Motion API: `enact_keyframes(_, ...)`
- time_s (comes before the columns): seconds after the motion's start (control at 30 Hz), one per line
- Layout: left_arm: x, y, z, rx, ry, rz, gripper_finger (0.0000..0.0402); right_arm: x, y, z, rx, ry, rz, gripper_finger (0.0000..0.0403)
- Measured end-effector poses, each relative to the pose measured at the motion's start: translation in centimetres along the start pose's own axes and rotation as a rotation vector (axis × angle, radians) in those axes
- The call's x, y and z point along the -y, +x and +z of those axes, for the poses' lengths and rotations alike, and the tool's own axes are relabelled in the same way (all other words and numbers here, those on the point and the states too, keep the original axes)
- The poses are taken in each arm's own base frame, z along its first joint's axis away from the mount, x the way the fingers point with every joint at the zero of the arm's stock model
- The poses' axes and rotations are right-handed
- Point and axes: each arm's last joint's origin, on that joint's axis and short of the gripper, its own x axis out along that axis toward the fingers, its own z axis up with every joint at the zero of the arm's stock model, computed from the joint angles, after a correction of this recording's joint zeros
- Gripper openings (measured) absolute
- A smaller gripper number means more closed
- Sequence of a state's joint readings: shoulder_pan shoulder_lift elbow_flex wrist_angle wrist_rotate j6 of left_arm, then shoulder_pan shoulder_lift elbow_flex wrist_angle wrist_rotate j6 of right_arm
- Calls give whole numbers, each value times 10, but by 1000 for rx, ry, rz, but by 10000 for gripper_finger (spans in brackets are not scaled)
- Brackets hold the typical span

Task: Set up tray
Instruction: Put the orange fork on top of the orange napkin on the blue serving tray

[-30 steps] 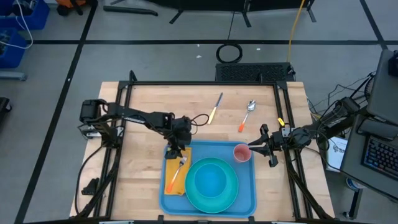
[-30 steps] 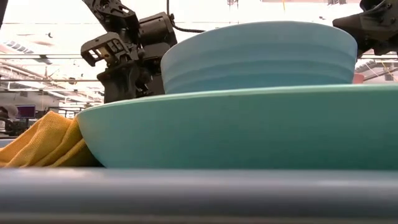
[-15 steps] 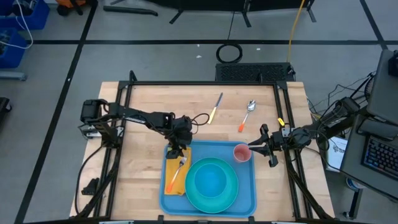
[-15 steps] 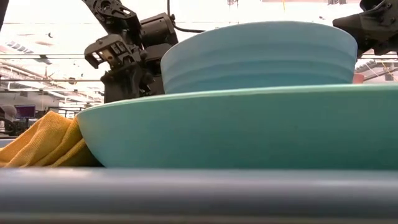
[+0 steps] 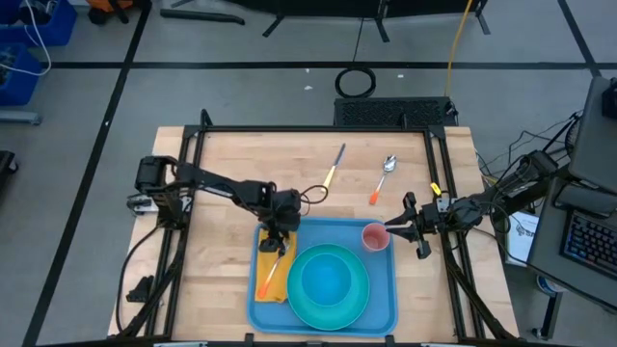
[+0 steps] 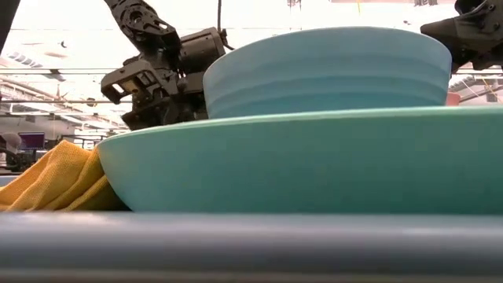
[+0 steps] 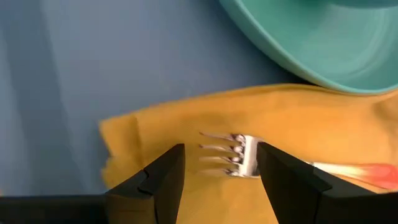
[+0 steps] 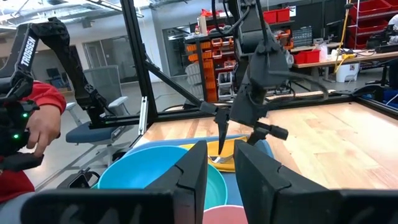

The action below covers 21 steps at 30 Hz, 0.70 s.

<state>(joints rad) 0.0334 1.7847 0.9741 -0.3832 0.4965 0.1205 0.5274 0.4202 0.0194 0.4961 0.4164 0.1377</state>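
A blue tray (image 5: 381, 299) carries a turquoise plate (image 5: 329, 282), yellow-orange napkin (image 5: 266, 280) and pink cup (image 5: 375, 237).

The tray (image 5: 386, 306) was crowded: napkin (image 5: 270, 280) with fork (image 5: 274, 265) left, plate (image 5: 330, 283) centre, pink cup (image 5: 375, 236) far right. Open table (image 5: 231, 154) lay beyond, barring 2 utensils.

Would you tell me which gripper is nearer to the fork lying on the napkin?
Left. The left gripper hangs open right above the fork on the napkin; the right gripper is across the tray, at the pink cup.
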Motion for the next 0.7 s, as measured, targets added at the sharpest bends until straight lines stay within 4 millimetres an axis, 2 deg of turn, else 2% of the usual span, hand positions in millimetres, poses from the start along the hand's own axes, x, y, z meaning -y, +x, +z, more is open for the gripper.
enact_keyframes(0.37, 0, -3, 2, 24, 8, -45, 196, 0, 0, -1, -7, -3, -1, 73)
enact_keyframes(0.7, -1, -4, 3, 35, 10, -34, 95, 0, 0, -1, -7, -3, -1, 73)
